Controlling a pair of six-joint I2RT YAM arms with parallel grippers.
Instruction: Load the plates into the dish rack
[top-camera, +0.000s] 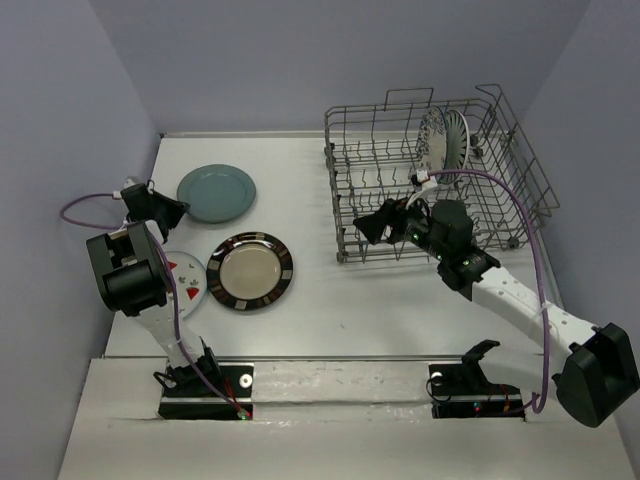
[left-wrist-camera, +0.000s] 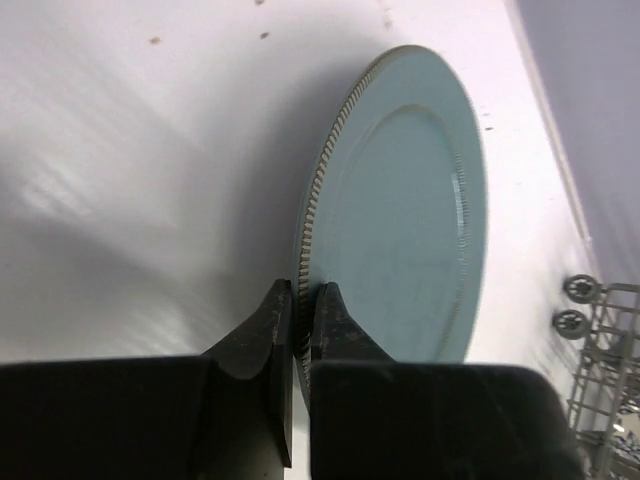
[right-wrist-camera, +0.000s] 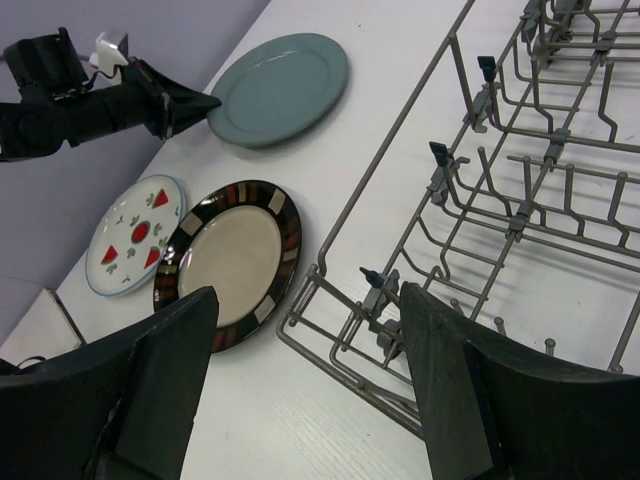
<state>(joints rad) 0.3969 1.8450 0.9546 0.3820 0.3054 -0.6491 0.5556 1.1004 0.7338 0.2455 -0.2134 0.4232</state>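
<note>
The table (top-camera: 400, 300) carries the rack (top-camera: 380, 108) on its right half. Plates (top-camera: 445, 140) already stand upright between the tines at the rack's far side, so the near rows stay free for the rest.

Three more plates lie on the left. The teal plate (top-camera: 216, 192) is farthest back. The brown-rimmed plate (top-camera: 250, 270) is nearer, with the white plate (top-camera: 188, 280) just beside it and partly under the left arm.

The left gripper (left-wrist-camera: 303, 300) is clenched on the teal plate's ribbed rim, one finger on each face. The edge is probably the only place a flat plate offers a grip. The plate looks already tilted up at the gripped edge, so the step in hand seems to be picking it up.

The right gripper (right-wrist-camera: 305, 300) hangs released and empty over the rack's near left corner, likely waiting to receive or steady a plate.
</note>
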